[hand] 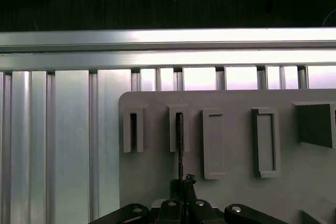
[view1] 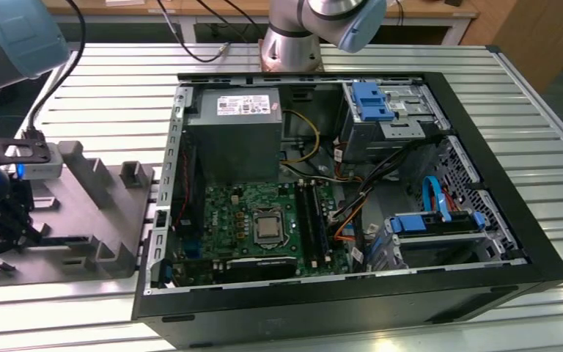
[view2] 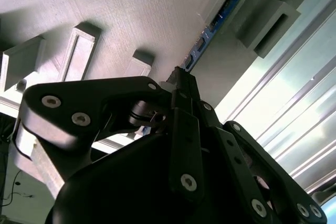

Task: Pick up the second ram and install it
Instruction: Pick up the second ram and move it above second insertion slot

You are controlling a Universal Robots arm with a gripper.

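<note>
On a slatted worktop [view1: 105, 103] beside an open computer case [view1: 360, 301], the second ram [view2: 212, 28] is gripped by the fingers [view2: 185, 114] at a grey holder [view1: 96, 220].

I see the second ram [view2: 211, 27] as a thin blue-green stick. It stands on edge in a slot of the grey holder [view2: 131, 9].

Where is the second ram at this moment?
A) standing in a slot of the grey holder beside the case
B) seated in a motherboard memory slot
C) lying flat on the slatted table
A: the second ram stands on edge in a slot of the grey holder, with the gripper at its end.
</note>
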